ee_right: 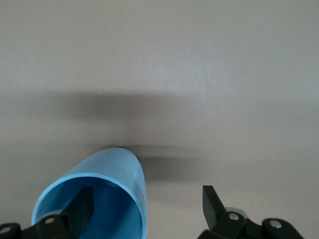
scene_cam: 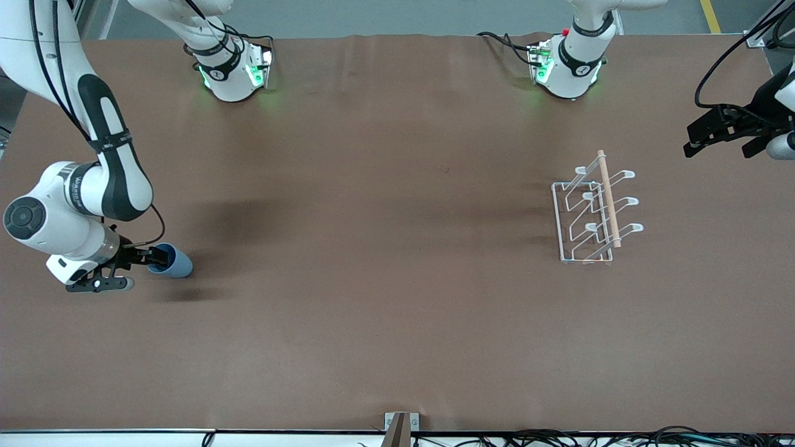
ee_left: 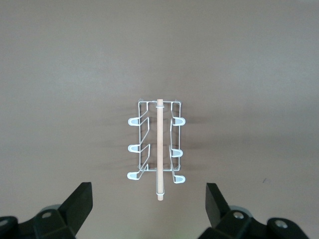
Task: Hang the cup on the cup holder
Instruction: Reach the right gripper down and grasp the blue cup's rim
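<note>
My right gripper (scene_cam: 151,261) is wide, one finger inside the cup (scene_cam: 174,261), other outside its wall; I close slow on the rim. Cup holder (scene_cam: 593,211) sits well apart, under my waiting, wide left gripper (scene_cam: 695,141).

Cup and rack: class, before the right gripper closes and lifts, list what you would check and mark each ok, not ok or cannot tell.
1. Cup lying on its side on the table, mouth toward right gripper: ok.
2. One finger inside the mouth, the other outside the wall: ok.
3. Right gripper open: ok.
4. Cup firmly gripped: not ok.
5. Rack upright, prongs free: ok.
6. Left gripper open, waiting above the rack: ok.
</note>
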You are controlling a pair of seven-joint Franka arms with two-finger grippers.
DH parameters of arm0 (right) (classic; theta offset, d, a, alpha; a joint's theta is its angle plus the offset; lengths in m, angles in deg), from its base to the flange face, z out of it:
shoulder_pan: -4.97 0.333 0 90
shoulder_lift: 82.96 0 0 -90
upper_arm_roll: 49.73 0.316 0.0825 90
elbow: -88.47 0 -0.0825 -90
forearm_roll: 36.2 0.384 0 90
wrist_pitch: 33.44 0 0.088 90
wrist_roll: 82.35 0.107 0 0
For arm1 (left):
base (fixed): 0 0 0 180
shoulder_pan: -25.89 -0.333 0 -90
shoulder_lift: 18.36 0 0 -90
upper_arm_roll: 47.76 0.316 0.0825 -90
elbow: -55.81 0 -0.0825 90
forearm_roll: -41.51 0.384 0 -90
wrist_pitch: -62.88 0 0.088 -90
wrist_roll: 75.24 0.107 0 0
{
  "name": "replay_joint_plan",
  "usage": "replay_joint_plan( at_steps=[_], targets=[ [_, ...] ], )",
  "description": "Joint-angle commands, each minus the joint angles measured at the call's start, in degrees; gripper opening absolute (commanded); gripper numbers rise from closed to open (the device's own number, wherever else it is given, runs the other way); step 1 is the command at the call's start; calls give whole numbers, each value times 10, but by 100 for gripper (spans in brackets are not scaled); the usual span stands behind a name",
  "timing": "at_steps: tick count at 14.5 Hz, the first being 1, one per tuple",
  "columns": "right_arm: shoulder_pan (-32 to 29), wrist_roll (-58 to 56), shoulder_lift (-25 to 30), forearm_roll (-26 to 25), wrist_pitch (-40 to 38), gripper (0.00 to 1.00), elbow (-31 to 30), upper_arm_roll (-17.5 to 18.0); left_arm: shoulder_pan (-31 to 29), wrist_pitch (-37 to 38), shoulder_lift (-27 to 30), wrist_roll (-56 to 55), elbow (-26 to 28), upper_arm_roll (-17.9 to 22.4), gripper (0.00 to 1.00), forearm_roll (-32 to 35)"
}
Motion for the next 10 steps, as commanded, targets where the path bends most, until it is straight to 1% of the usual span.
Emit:
replay_joint_plan(
  at_steps=[1,2,3,4,10],
  targets=[
    [-6,-10,4,7,8,55,-13,7,-4,4,-4,-2,-4,-2,100,-5],
    [-6,-9,4,7,6,35,-13,8,-4,4,-4,-2,-4,-2,100,-5],
    [-7,-9,4,7,6,13,-12,8,-4,4,-4,-2,-4,-2,100,-5],
    [-8,-7,4,8,6,1,-11,8,-4,4,-4,-2,-4,-2,100,-5],
    [-7,-7,4,16,-6,0,-6,11,-4,4,-5,-2,-5,-2,100,-4]
  ],
)
